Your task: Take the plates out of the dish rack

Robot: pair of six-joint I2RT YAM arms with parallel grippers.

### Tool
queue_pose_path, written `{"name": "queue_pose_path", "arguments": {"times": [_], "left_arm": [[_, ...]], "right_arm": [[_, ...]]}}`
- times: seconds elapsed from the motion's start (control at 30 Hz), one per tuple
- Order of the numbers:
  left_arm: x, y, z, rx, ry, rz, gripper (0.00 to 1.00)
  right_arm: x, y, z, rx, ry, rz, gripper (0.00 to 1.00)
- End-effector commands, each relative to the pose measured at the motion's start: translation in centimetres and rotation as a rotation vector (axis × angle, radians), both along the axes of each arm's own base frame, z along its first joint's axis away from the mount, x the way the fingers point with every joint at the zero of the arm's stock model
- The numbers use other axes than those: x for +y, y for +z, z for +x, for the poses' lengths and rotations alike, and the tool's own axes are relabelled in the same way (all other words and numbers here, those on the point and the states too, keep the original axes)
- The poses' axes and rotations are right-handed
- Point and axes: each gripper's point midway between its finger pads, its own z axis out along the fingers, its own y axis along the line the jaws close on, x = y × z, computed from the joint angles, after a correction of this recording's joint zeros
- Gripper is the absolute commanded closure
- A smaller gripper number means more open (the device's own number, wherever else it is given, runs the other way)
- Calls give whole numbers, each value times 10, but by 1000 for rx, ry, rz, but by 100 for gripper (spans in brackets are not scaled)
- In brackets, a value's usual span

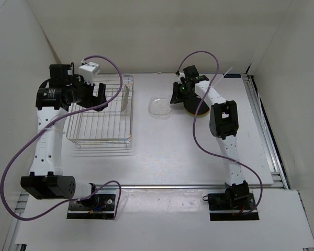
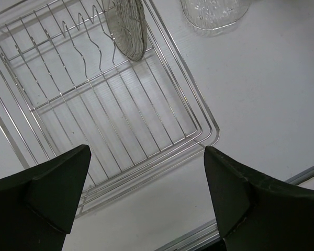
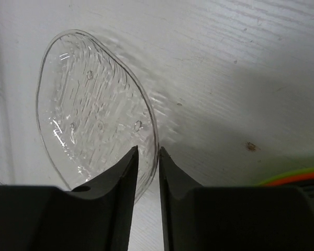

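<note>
The white surface (image 1: 199,157) carries the dish rack (image 1: 94,130), a silver wire grid set on its left half.

The left gripper (image 2: 146,149) hangs over the rack. Its two black fingers are spread wide apart with nothing between them, and bare rack wires show through the gap.

The right gripper (image 3: 148,150) is lowered to the surface right of the rack. Its fingers are drawn almost together, leaving only a narrow slit. The rim of a flat clear plate (image 3: 89,115) runs into that slit, but whether the fingers actually pinch the rim cannot be told.

A stack of plates (image 1: 199,111) lies on the surface just right of this gripper, partly hidden beneath it. A black top and a yellow-green edge show from above, and green and orange rims show in the right wrist view.

The flat clear plate lies on the surface between the rack and the stack.

One upright clear plate (image 2: 126,26) stands on edge among the wire tines at the rack's far right corner, apart from the left gripper.
</note>
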Motion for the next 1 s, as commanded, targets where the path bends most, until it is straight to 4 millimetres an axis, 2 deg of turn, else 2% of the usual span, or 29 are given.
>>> {"name": "queue_pose_path", "arguments": {"times": [0.0,0.07,0.17,0.23,0.3,0.37,0.4,0.43,0.47,0.5,0.53,0.57,0.63,0.67,0.7,0.73,0.77,0.83,0.87,0.9,0.93,0.97], "left_arm": [[-4,8,-10,-26,-16,-24,0],[-4,4,-13,-16,-16,-24,0],[-4,4,-14,-24,-16,-24,0],[-4,0,-15,-10,-10,-30,0],[-2,3,-12,-32,5,-27,0],[-3,-7,-13,-10,20,-43,0],[-2,-11,-12,-3,32,-43,0],[-2,-14,-10,-1,38,-50,0],[-2,-21,-5,5,64,-63,0],[-2,-23,-3,4,72,-72,0],[-4,-23,0,5,70,-88,0],[-7,-28,3,23,78,-112,0],[-16,-27,11,19,54,-165,0],[-20,-33,16,48,56,-193,0],[-26,-32,25,48,36,-222,0],[-29,-26,27,31,23,-241,0],[-32,-29,34,41,16,-258,0],[-41,-20,43,28,-20,-309,0],[-47,-21,53,24,-51,-332,0],[-49,-17,59,17,-60,-348,0],[-51,-18,65,17,-73,-358,0],[-53,-29,76,44,-77,-366,0]], "right_arm": [[4,17,13,-68,11,3,70],[3,16,14,-74,17,0,60],[5,23,17,-92,17,6,60],[5,29,18,-101,17,9,57],[3,46,20,-135,9,8,52],[-1,53,18,-155,13,-11,42],[-4,72,18,-188,3,-14,31],[-7,79,16,-205,7,-24,29],[-12,96,9,-228,10,-40,28],[-14,105,6,-244,16,-40,23],[-18,111,0,-243,16,-56,23],[-22,130,-10,-262,21,-55,21],[-30,147,-23,-279,41,-82,18],[-29,169,-39,-299,60,-80,16],[-35,165,-49,-286,71,-105,10],[-38,170,-56,-289,71,-104,7],[-39,187,-69,-320,85,-111,5],[-48,187,-83,-316,100,-140,3],[-48,199,-96,-326,116,-140,3],[-52,203,-100,-335,121,-155,1],[-51,204,-108,-337,152,-167,1],[-54,214,-116,-353,161,-170,0]]}}
